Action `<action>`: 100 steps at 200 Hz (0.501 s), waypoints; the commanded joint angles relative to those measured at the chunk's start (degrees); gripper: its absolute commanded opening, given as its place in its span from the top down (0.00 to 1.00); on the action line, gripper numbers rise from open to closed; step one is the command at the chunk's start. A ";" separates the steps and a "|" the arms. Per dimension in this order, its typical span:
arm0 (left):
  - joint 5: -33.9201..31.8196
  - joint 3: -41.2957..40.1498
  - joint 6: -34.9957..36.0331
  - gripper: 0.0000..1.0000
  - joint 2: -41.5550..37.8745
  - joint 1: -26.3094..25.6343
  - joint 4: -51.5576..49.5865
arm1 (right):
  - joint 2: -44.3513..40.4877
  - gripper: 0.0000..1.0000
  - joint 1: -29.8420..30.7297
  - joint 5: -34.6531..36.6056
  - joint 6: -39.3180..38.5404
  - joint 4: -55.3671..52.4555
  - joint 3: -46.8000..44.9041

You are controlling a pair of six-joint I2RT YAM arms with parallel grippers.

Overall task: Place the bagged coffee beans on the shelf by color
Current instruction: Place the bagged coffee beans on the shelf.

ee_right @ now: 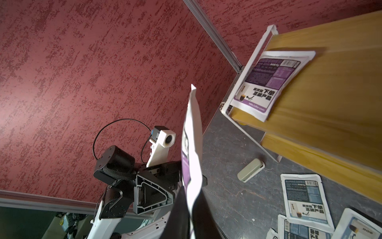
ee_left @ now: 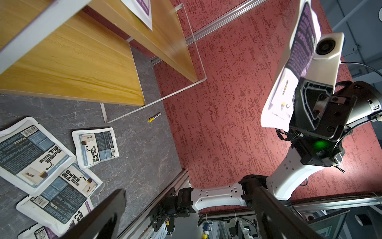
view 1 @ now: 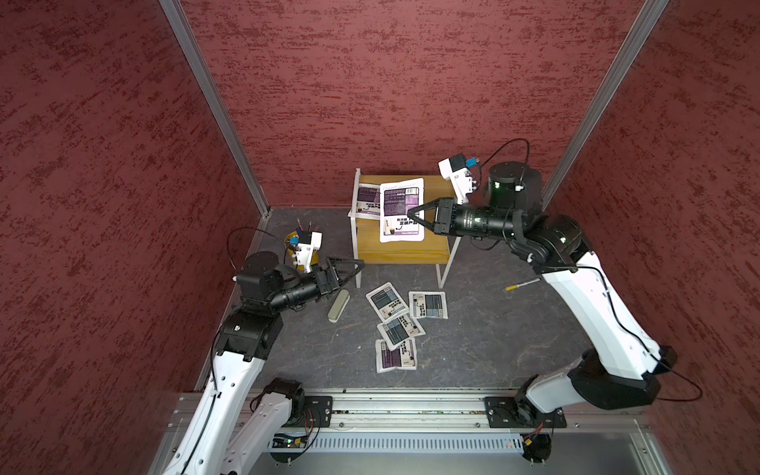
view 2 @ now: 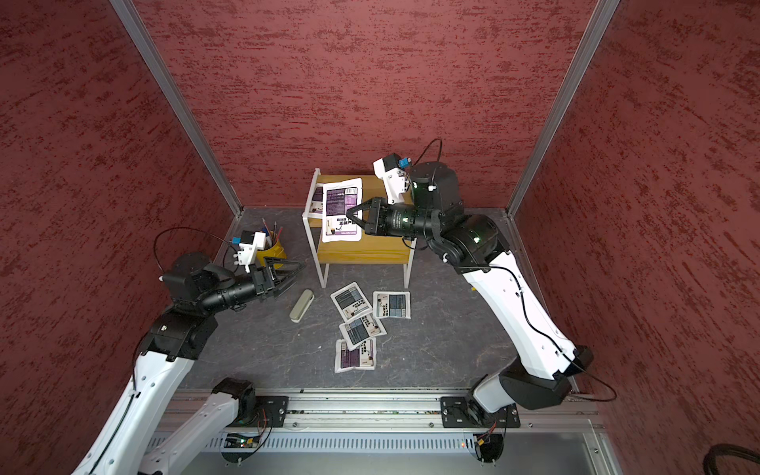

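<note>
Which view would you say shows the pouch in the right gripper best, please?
A top view: the pouch faces the camera, its purple label showing, pinched by the right gripper. The right wrist view sees the pouch edge-on; the left wrist view shows the pouch slanted, partly hidden.

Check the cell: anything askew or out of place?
The purple bag on the shelf's top board overhangs: one corner sticks out past the board's edge. A pen lies loose on the table, across the shelf from the pen bucket.
</note>
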 commanded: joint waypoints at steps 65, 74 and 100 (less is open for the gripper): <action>0.87 0.06 -1.38 0.00 0.66 0.59 2.38 | 7.77 0.92 -10.46 -5.69 4.03 0.48 9.02; 0.95 -0.35 -1.34 0.00 0.58 0.59 2.25 | 9.00 0.92 -11.32 -6.44 4.56 0.63 9.87; 1.07 -0.93 -0.69 0.00 0.50 0.67 1.07 | 13.18 0.92 -12.87 -8.18 5.01 -0.10 13.03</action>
